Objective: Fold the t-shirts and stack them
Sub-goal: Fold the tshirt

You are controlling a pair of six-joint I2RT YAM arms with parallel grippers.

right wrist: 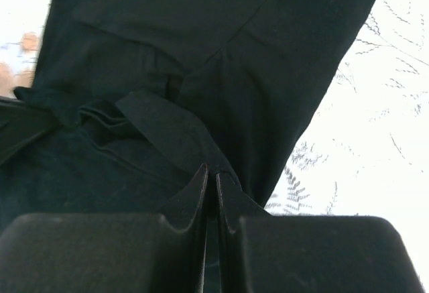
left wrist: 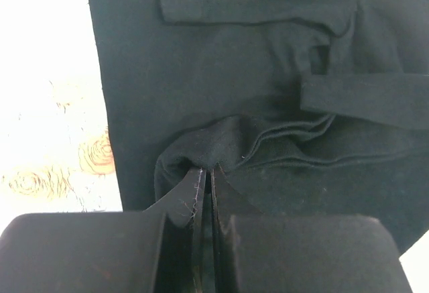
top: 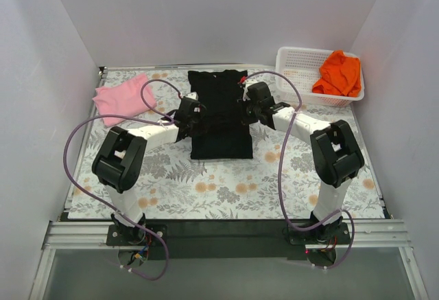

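Note:
The black t-shirt (top: pixel 219 114) lies lengthwise in the middle of the table, folded narrow. My left gripper (top: pixel 194 117) is at its left edge, shut on a pinch of the black cloth (left wrist: pixel 201 149). My right gripper (top: pixel 245 107) is at its right edge, shut on a fold of the same shirt (right wrist: pixel 167 125). In the wrist views, each pair of fingertips (left wrist: pixel 206 172) (right wrist: pixel 211 172) meets with black cloth bunched between them. The pink t-shirt (top: pixel 123 97) lies folded at the far left. The orange t-shirt (top: pixel 339 73) sits crumpled in the basket.
A white mesh basket (top: pixel 295 63) stands at the far right corner. The table carries a floral cloth (top: pixel 226 190). White walls close in the left, back and right sides. Purple cables loop over both arms.

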